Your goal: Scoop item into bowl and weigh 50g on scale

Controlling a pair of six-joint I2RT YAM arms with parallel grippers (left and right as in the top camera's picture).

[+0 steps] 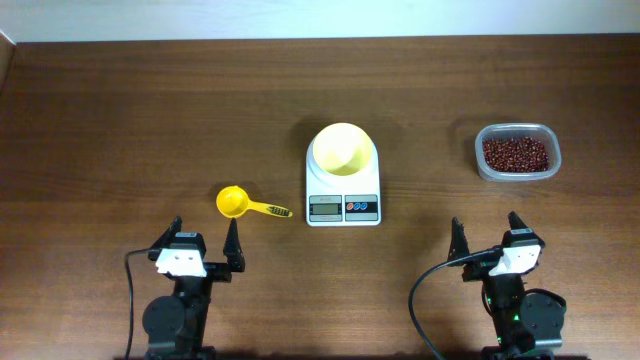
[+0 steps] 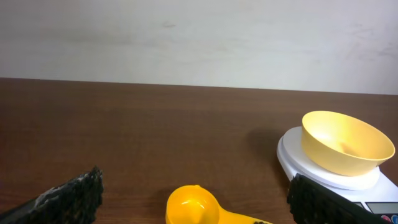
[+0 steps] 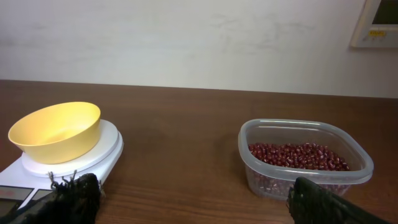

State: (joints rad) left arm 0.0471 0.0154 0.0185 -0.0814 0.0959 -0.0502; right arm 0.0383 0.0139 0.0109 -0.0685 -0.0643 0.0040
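Overhead view: the left gripper [image 1: 205, 228] and the right gripper [image 1: 485, 225] hover well above the table at its near edge, each with its jaws spread wide and holding nothing. A yellow scoop [image 1: 235, 202] lies just ahead of the left gripper, nearest its right-hand finger, with the handle pointing right. The scale [image 1: 343, 208] stands ahead of and between the two grippers, and the bowl [image 1: 343, 148] sits empty on its platform. The beans [image 1: 516, 153] fill a clear container [image 1: 517, 128] ahead of the right gripper and slightly to its right, well apart from the scale. Left wrist view: both dark fingers [image 2: 74, 196] frame the lower corners, wide apart; the cup of the scoop [image 2: 193, 205] lies between them and just ahead, and the bowl [image 2: 345, 143] on the scale [image 2: 292, 155] stands ahead to the right. Right wrist view: the fingers [image 3: 78, 196] again stand wide with nothing between them; the bowl [image 3: 56, 130] on the scale [image 3: 106, 155] lies ahead to the left, and the beans [image 3: 298, 155] in the container [image 3: 261, 180] lie ahead to the right.
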